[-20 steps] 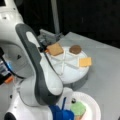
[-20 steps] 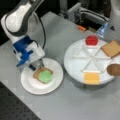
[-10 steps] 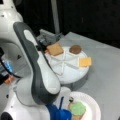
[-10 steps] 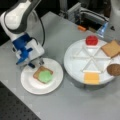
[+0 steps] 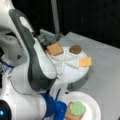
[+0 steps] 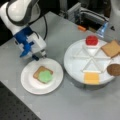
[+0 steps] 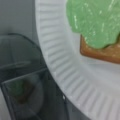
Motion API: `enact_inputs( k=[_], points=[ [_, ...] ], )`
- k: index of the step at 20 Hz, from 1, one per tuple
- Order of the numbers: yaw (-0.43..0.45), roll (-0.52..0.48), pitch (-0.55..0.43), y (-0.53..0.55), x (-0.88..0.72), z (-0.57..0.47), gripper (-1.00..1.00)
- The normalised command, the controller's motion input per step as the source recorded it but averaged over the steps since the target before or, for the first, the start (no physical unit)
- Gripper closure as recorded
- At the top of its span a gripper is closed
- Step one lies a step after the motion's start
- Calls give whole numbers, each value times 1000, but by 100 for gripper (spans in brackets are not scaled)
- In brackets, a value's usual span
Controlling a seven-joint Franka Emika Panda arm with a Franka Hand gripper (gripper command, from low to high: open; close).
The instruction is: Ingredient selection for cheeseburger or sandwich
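Landmark: white paper plate (image 6: 30, 85).

A bread slice (image 6: 37, 72) lies flat near the plate's middle, with the green lettuce (image 6: 45, 76) resting on top of it; both front views show this stack, and the wrist view shows the lettuce (image 7: 97, 22) overhanging the slice's edge (image 7: 100, 53).

The gripper (image 6: 38, 55) hangs just past the plate's rim, on the side toward a front view's top left. It holds nothing. Its fingers stand apart.

To a front view's right of the plate, close beside it, stands the round divided tray (image 6: 75, 62). It carries the red tomato (image 6: 91, 40), a second bread slice (image 6: 111, 48), the brown patty (image 6: 114, 69) and the yellow cheese (image 6: 91, 78), each at the tray's outer edge. All four lie well apart from the gripper.

Work as it stands: bread and lettuce on the plate, remaining ingredients in the tray.
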Motion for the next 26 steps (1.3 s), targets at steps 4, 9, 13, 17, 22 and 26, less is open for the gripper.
enact_inputs(
  k=[4, 9, 13, 17, 22, 26],
  points=[
    [-217, -1000, -10, 867, -440, 275, -100],
    [57, -973, -58, 421, -565, 263, -100],
    [96, -605, -89, 58, -648, 98, -100],
    [179, -193, -136, 159, -563, -25, -100],
    [194, -3, -181, 457, -463, -184, -100],
    [110, 40, -223, 510, -361, -205, -100]
  ],
)
